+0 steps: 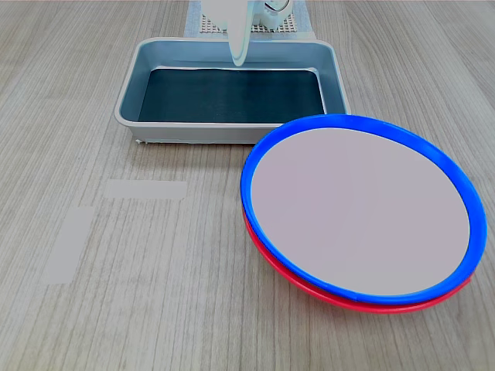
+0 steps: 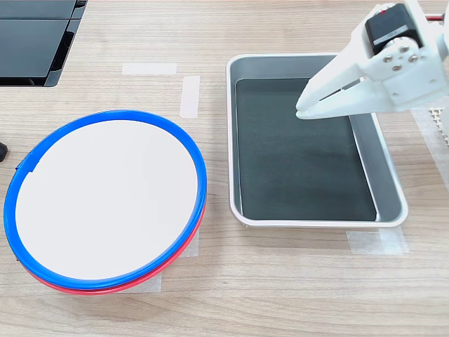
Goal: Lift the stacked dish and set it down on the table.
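The stacked dish [image 1: 363,209], a round plate with a blue rim and a pale centre, lies on top of a red-rimmed plate [image 1: 387,303] on the table [image 1: 155,309]. In the second exterior view the stacked dish [image 2: 105,203] is at the left, with the red-rimmed plate's edge [image 2: 151,277] showing below it. My white gripper [image 2: 303,109] hangs over the grey tray, well apart from the plates, with its jaws together and nothing held. In the first exterior view only the gripper's tip [image 1: 240,58] shows, at the top.
A grey rectangular metal tray [image 1: 232,135] with a dark floor stands behind the plates; the tray [image 2: 316,223] is at the second exterior view's right. Pale tape strips [image 1: 147,188] [image 2: 189,96] lie on the wood. A black flat object [image 2: 31,42] sits at the second exterior view's upper left.
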You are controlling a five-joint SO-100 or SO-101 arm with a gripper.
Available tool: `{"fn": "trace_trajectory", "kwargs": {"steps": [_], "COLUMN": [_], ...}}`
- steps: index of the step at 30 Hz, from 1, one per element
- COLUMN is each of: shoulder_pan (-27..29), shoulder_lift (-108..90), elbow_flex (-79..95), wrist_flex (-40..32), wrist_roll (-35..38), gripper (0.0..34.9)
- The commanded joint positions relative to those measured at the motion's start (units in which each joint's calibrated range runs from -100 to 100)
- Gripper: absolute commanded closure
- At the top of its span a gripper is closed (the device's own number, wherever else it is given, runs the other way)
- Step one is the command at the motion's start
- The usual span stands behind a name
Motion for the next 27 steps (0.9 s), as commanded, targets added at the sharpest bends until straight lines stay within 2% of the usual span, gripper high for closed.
{"fn": "trace_trajectory", "kwargs": {"steps": [1, 10, 15, 19, 24, 27], "shoulder_pan": [-0.3, -0.1, -4.4, -6.1, -7.3, -8.3], "shoulder_lift": [-0.3, -0.3, 1.4, 12.6, 22.9, 31.4], "elbow_flex": [0.0, 0.0, -0.4, -12.1, -24.1, -33.0], "wrist_flex": [0.1, 0.1, -2.4, -1.3, 1.7, 4.2], "wrist_roll": [0.1, 0.1, 2.7, 7.4, 8.7, 9.3], "gripper": [34.6, 34.6, 34.7, 34.7, 34.7, 32.6]}}
